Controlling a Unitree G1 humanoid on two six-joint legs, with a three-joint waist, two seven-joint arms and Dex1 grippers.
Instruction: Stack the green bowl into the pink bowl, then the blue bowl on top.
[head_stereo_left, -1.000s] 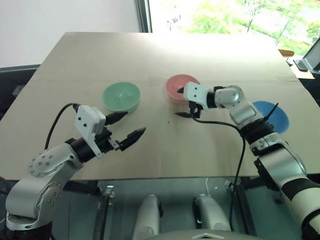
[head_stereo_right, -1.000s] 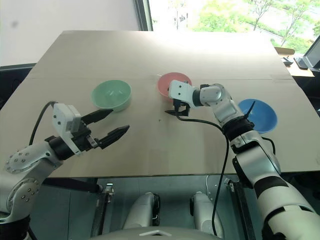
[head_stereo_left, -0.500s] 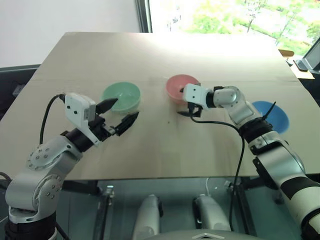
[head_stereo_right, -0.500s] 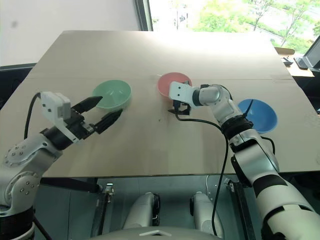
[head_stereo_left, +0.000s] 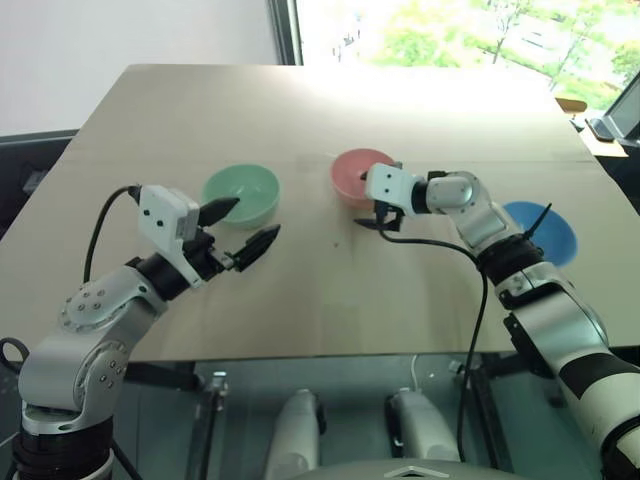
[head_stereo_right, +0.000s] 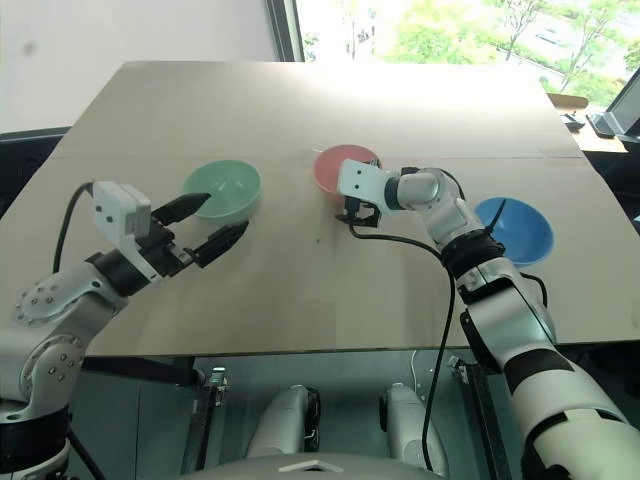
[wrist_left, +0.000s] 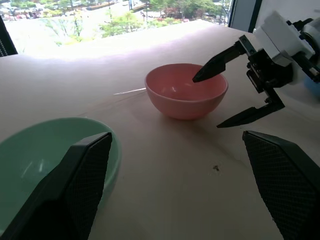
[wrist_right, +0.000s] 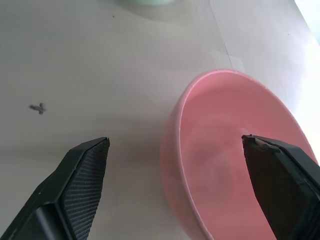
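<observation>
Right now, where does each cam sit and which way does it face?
Head stereo pair: on the head, looking forward and down at table, three bowls, both arms.
Left wrist: along the left gripper, green bowl near, pink bowl beyond.
Right wrist: right gripper straddling the pink bowl's rim.
Shared: pink bowl.

Smooth glossy plastic pink bowl (wrist_left: 186, 90), green bowl (head_stereo_left: 242, 194), matt table (head_stereo_left: 330, 110)

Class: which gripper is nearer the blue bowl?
Right. The right gripper is open at the pink bowl; the left gripper lies beyond, by the green bowl; blue bowl.
</observation>
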